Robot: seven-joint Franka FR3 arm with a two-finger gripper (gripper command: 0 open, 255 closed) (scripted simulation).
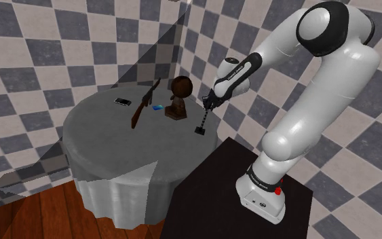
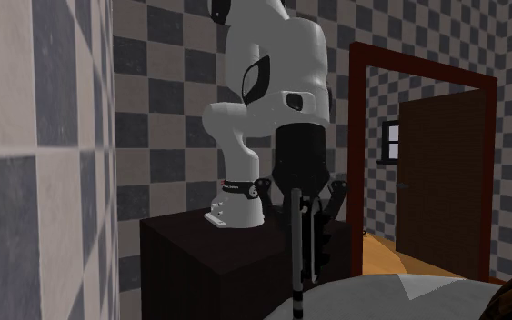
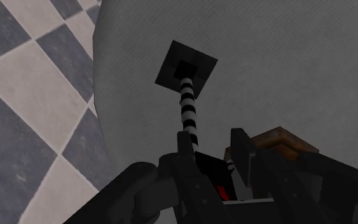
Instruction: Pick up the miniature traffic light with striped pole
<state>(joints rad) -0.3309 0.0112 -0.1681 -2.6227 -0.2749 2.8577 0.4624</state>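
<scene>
**Grip taken, lift in doubt**
The hand (image 1: 208, 104) is clenched on the top end of the miniature traffic light (image 1: 202, 122). Its striped pole (image 3: 188, 105) runs down to a square black base (image 3: 185, 65) at the near edge of the grey surface (image 1: 101, 139). I can't tell whether the base is clear of the surface, so I'd say raising it well off is what remains.

Brown bust (image 1: 180, 95) beside the pincer (image 1: 206, 107), long gun (image 1: 144, 103) farther off, open tabletop (image 1: 101, 142) toward the shoulder view's lower left

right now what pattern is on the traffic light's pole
Black and white stripes along the traffic light pole, clearest in the wrist view.
</scene>
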